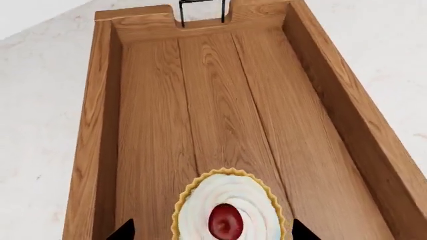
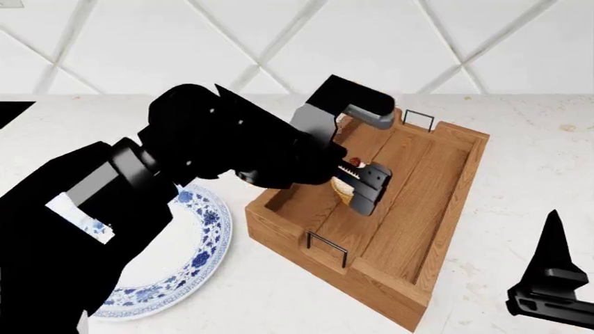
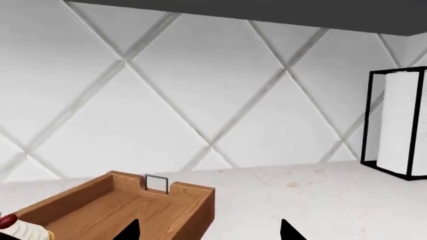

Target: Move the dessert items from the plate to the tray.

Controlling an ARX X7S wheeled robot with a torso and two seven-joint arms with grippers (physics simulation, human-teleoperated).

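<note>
The cupcake (image 1: 227,210), with white swirled frosting and a red cherry, is low inside the brown wooden tray (image 1: 100,125), over its floor planks. My left gripper (image 1: 212,232) straddles it, open, with a gap showing between one fingertip and the cupcake's rim. In the head view the left gripper (image 2: 360,179) reaches over the tray (image 2: 455,202), and the cupcake (image 2: 346,186) shows partly behind its fingers. The ice cream is out of view. My right gripper (image 3: 208,232) is open and empty, off the tray's right side (image 2: 552,278). The cupcake (image 3: 20,229) also shows at the right wrist view's edge.
A blue-and-white patterned plate (image 2: 199,229) lies left of the tray, largely covered by my left arm. The tray has a wire handle (image 2: 327,245) at its near end and another (image 2: 419,118) at its far end. A black-framed white stand (image 3: 399,130) is by the quilted wall.
</note>
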